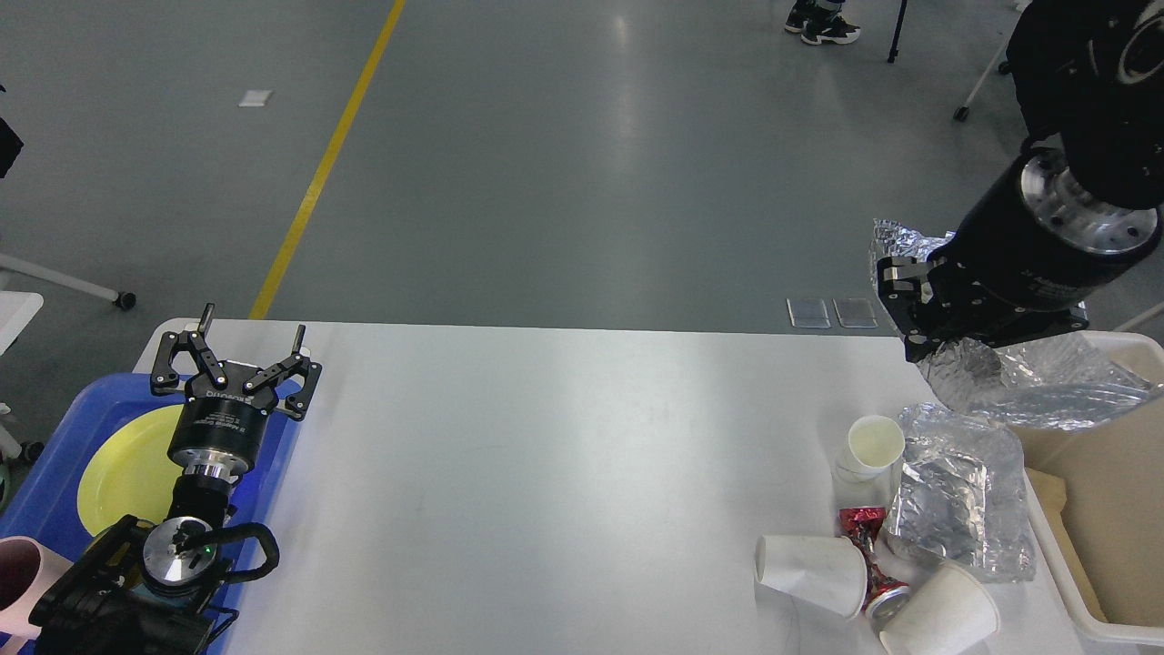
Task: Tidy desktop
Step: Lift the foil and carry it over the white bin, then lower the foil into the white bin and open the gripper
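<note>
The desktop (pixel 546 473), a smooth white slab with rounded corners, fills the lower part of the view from the left edge almost to the right. At its right edge stands a cream plastic bin (pixel 1059 546) with a flat brown piece inside, its far side cut off by the frame. Off the left edge sits a glossy blue tray (pixel 45 482) holding a round yellow plate (pixel 118 473), partly hidden by the left arm; a pink mug (pixel 18 569) is cut off at the corner.

The right gripper (pixel 928 318) hangs over the bin's far corner, clamped on a crinkled sheet of silver foil (pixel 1046 382) that droops over the bin's rim; its fingers are mostly buried in the foil. The left gripper (pixel 236 359) stands above the tray's inner rim with its fingers spread wide and nothing between them.

Near the right front corner lies a second foil wrapper (pixel 959 496), flatter and creased. Beside it are three white paper cups: one upright (pixel 873 446), two on their sides (pixel 809 573) (pixel 946 619). Between the fallen pair lies a crushed red can (pixel 868 555), half hidden.
</note>
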You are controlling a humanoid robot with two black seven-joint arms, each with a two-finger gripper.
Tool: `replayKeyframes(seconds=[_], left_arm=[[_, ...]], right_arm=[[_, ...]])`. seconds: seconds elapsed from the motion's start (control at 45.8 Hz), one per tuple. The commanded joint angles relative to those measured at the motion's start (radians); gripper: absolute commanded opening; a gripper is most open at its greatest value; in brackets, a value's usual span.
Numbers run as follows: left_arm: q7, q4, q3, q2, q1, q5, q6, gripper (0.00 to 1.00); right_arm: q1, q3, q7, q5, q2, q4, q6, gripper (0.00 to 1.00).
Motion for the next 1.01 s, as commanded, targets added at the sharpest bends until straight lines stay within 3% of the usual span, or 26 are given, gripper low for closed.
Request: replayKeyframes(seconds=[0.0, 0.175, 0.371, 0.481, 0.699, 0.983], left_arm=[[0.000, 0.000, 0.000, 0.000, 0.000, 0.000, 0.000, 0.96], [0.000, 0.000, 0.000, 0.000, -0.002, 0.000, 0.000, 0.96], [0.000, 0.000, 0.000, 0.000, -0.002, 0.000, 0.000, 0.96], [0.000, 0.000, 0.000, 0.000, -0.002, 0.000, 0.000, 0.96], [0.000, 0.000, 0.000, 0.000, -0.002, 0.000, 0.000, 0.96], [0.000, 0.000, 0.000, 0.000, -0.002, 0.000, 0.000, 0.96]], right_arm=[[-0.002, -0.043, 0.022, 0.003, -0.007, -0.007, -0.015, 0.00], [-0.050, -0.152, 0.022, 0.000, -0.090, -0.053, -0.133, 0.00], [-0.269, -0.239, 0.022, -0.004, -0.206, -0.214, -0.260, 0.00], [-0.418, -0.219, 0.022, -0.018, -0.324, -0.388, -0.261, 0.00], [-0.778, -0.055, 0.023, -0.018, -0.447, -0.800, -0.261, 0.00], [-1.373, 0.324, 0.023, -0.018, -0.444, -1.342, -0.291, 0.00]])
